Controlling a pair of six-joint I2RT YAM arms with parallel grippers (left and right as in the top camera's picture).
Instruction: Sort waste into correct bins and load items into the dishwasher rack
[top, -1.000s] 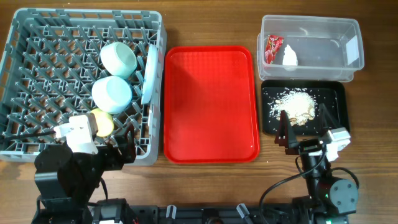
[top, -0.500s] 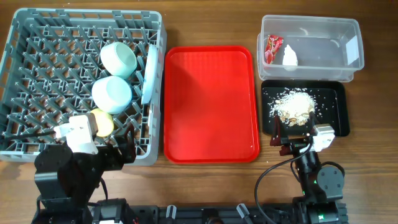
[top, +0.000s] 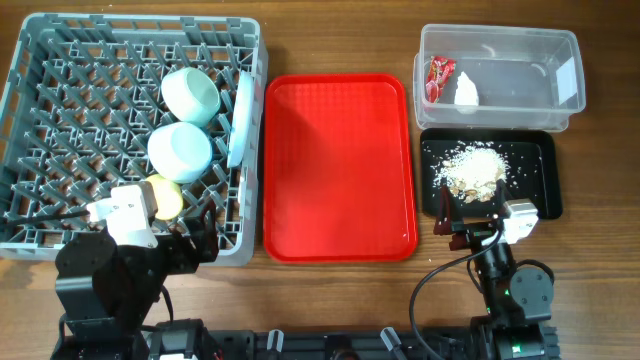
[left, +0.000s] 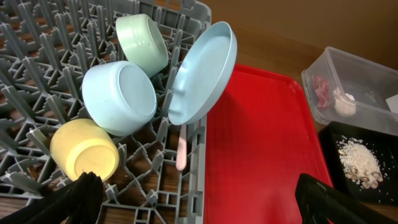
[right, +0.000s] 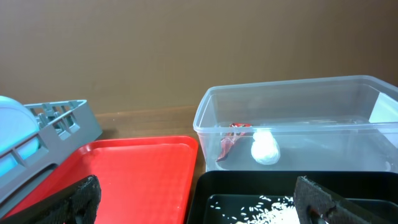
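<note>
The grey dishwasher rack (top: 60, 100) at the left holds two pale bowls (top: 190, 95) (top: 180, 151), a yellow cup (top: 166, 197) and a pale plate (top: 240, 118) upright at its right edge. In the left wrist view the plate (left: 202, 71), the bowls (left: 118, 96) and the cup (left: 84, 149) show. The clear tub (top: 497, 75) holds a red wrapper (top: 440, 78) and a white paper wad (top: 466, 92). The black tray (top: 535, 160) holds crumbs (top: 474, 170). My left gripper (left: 199, 202) is open and empty at the rack's near corner. My right gripper (right: 199, 199) is open and empty at the black tray's near edge.
A flat red tray (top: 338, 165) lies bare between the rack and the bins. A pale stick-like handle (left: 181, 149) hangs in the rack below the plate. The wooden table runs around everything.
The right arm sank lower and shifted slightly left between the earliest frame and half a second ago. Since then nothing has moved. The left arm is still.
</note>
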